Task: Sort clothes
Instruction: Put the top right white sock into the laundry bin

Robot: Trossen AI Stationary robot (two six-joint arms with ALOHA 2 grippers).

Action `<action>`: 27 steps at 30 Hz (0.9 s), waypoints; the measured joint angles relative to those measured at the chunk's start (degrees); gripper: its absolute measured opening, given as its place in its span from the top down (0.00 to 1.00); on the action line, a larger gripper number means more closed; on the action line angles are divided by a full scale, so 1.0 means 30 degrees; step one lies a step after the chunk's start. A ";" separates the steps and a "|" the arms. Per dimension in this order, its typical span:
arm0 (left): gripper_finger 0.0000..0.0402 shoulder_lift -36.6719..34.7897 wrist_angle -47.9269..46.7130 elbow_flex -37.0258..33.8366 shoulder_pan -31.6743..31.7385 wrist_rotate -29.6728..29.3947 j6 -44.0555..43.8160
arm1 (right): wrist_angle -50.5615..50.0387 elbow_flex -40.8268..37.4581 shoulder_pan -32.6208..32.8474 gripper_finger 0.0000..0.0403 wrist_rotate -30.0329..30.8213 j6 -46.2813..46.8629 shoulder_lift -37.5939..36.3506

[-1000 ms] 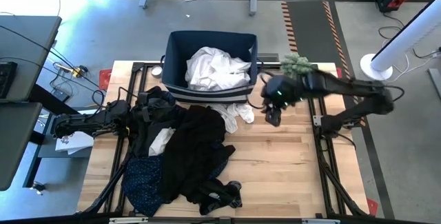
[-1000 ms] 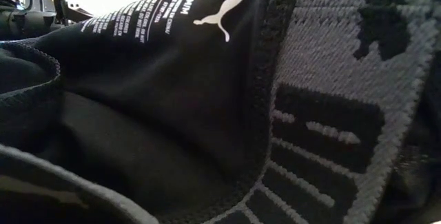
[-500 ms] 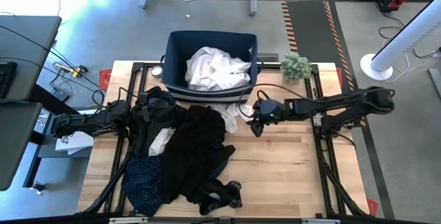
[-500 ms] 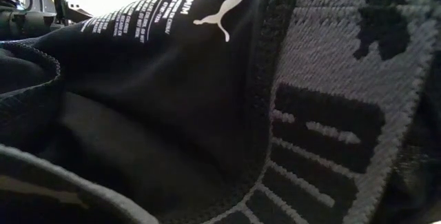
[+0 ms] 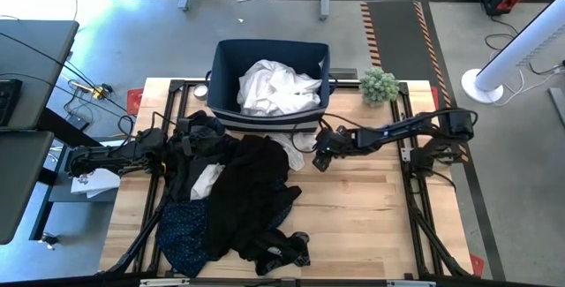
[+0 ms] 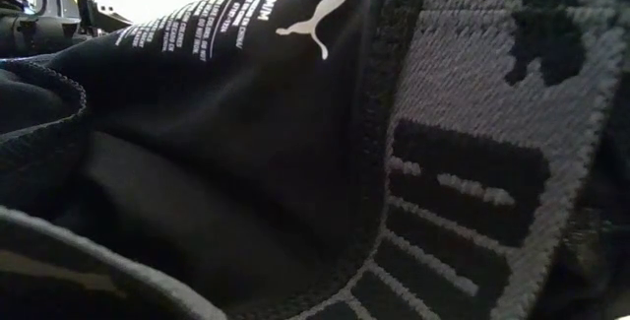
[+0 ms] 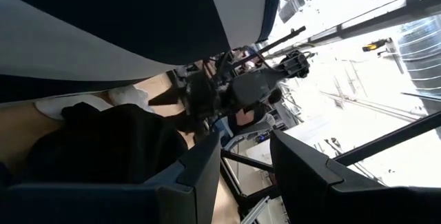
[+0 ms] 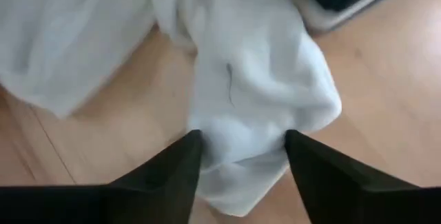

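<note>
A small white garment (image 5: 298, 150) lies on the table in front of the navy bin (image 5: 269, 47), which holds white clothes (image 5: 278, 88). My right gripper (image 5: 320, 158) is open and low at this garment's right end; in the right wrist view (image 8: 241, 155) its two fingers stand on either side of the white cloth (image 8: 255, 79). A pile of black clothes (image 5: 252, 190) covers the table's middle left, with a navy speckled garment (image 5: 184, 230) at its near left. My left gripper (image 5: 177, 146) is open at the pile's left edge (image 7: 244, 176). My right gripper's open fingers (image 8: 186, 162) stand on either side of the white garment's rounded end (image 8: 241, 172), slanting down from the table's right. The garment lies crumpled on the table. I cannot tell whether the fingers touch it.
A small green plant (image 5: 380, 84) stands at the far right by the bin. Bare wood (image 5: 362, 216) lies at the table's right and near right. A black garment with a grey waistband (image 6: 246, 162) fills the low view. A white piece (image 5: 207, 179) shows within the black pile.
My right gripper has gone from beside the bin's right corner toward the table's left and down, and now sits low at the white garment's end. The arm has stretched out low over the table. The clothes have not moved.
</note>
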 joint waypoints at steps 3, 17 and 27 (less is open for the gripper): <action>0.69 0.0005 0.0006 0.0000 -0.0001 0.0000 -0.0007 | -0.0464 0.0072 0.0028 0.60 -0.0987 -0.0002 0.0367; 0.69 0.0002 0.0003 0.0000 0.0003 -0.0022 0.0005 | -0.4371 0.0324 0.0787 0.99 -1.4044 0.4487 -0.7100; 0.69 0.0002 0.0010 0.0000 0.0000 -0.0015 0.0007 | -0.4051 0.9240 0.0129 0.99 -1.1559 0.2966 -0.9526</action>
